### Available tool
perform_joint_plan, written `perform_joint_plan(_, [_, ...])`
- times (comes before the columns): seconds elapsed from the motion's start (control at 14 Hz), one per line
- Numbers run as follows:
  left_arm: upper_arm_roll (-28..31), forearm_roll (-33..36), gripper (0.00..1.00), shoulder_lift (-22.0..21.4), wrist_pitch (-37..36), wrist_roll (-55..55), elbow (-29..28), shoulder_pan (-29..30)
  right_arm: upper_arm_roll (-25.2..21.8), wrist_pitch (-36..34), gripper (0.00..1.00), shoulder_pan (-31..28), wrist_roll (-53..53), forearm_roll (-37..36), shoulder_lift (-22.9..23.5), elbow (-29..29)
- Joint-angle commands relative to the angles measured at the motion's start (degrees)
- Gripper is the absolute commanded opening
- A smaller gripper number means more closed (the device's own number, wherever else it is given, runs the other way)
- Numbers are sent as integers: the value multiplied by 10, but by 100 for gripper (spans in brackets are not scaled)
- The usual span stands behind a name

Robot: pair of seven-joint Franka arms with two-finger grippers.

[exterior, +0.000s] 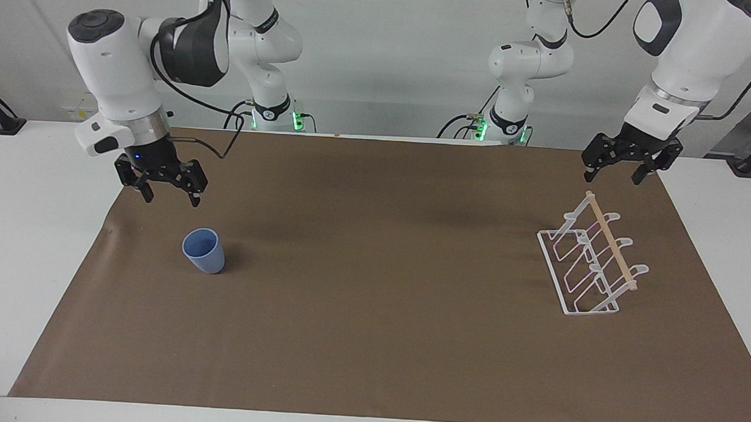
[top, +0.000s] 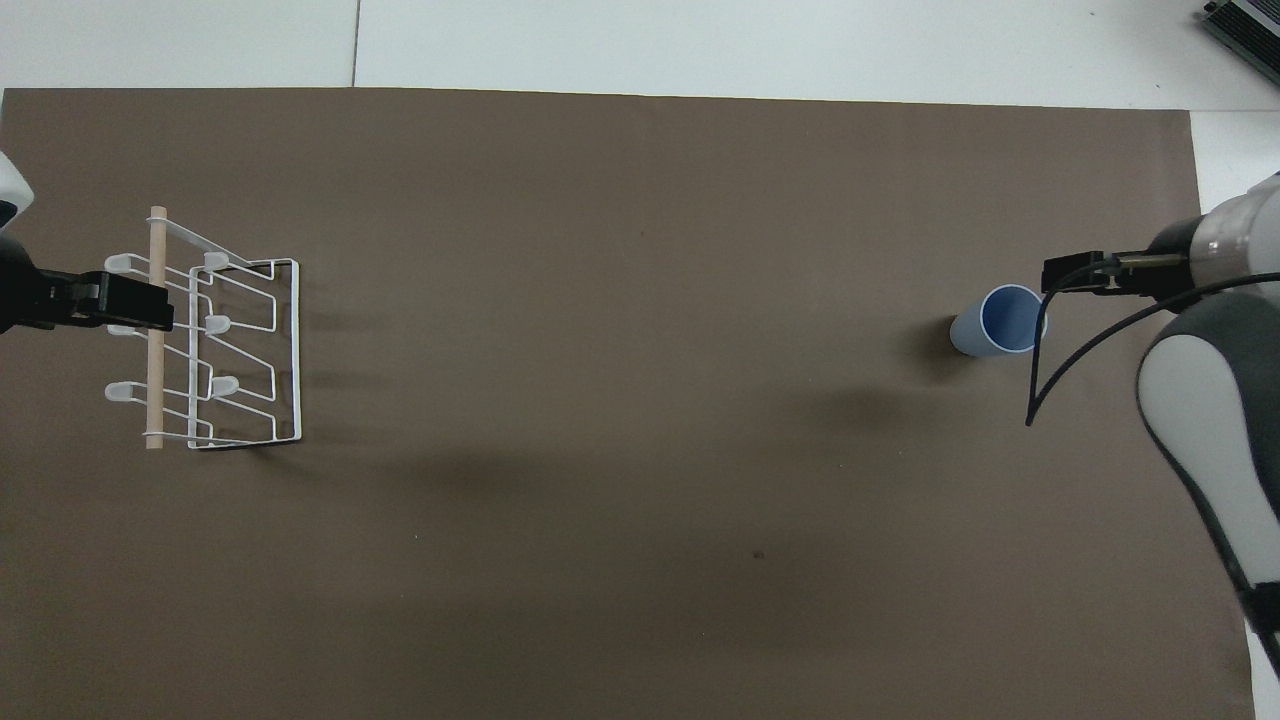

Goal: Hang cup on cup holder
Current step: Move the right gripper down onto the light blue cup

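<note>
Here the light-blue cup stands upright on the brown mat, well apart from the cup holder. Right gripper hangs wide open, empty, above the mat near the cup; the facing view alone shows that gap. Left gripper waits open, empty.

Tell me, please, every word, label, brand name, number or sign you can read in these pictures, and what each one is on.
None can be read. The cup and the cup holder are plain, and so is the brown mat. The arms show no print that can be made out.
</note>
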Motion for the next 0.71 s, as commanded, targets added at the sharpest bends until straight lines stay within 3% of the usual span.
perform_joint_plan(0.0, [-2, -4, 100, -12, 4, 9, -10, 6, 1, 39, 100, 11, -13, 17, 30, -19])
perform_joint_plan(0.5, [-2, -4, 100, -12, 4, 9, -10, 6, 1, 63, 100, 20, -42, 17, 41, -65])
perform_joint_plan(0.64, [-2, -4, 100, -12, 4, 9, -10, 6, 1, 97, 100, 18, -45, 17, 40, -92])
